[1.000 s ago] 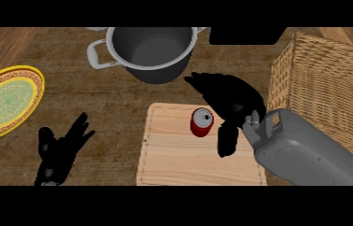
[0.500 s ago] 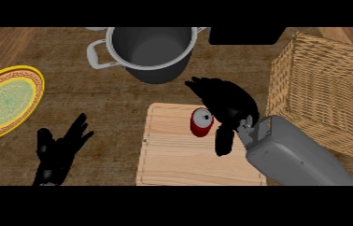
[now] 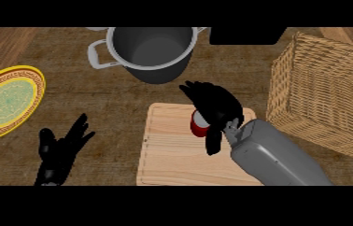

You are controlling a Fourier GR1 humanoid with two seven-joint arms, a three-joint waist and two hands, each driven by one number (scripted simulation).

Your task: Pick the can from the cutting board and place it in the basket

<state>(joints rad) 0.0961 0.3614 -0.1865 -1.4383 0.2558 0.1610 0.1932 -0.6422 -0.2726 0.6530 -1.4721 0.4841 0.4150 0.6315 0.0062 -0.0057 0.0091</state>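
Observation:
A red can (image 3: 198, 125) with a pale top stands on the light wooden cutting board (image 3: 172, 150), near its far edge. My right hand (image 3: 215, 106) hangs right over it, fingers arched down around its far side and the thumb pointing down beside its near right side; only the can's right part is hidden beneath. The woven basket (image 3: 314, 92) sits at the right edge, apart from the board. My left hand (image 3: 62, 148) rests open at the lower left, fingers up.
A grey pot (image 3: 148, 50) with two handles stands behind the board. A yellow and green plate (image 3: 17, 96) lies at the left edge. A dark block (image 3: 247, 35) sits at the back, left of the basket.
My right hand has shifted slightly left and nearer over the can, covering more of it. The left hand has barely moved.

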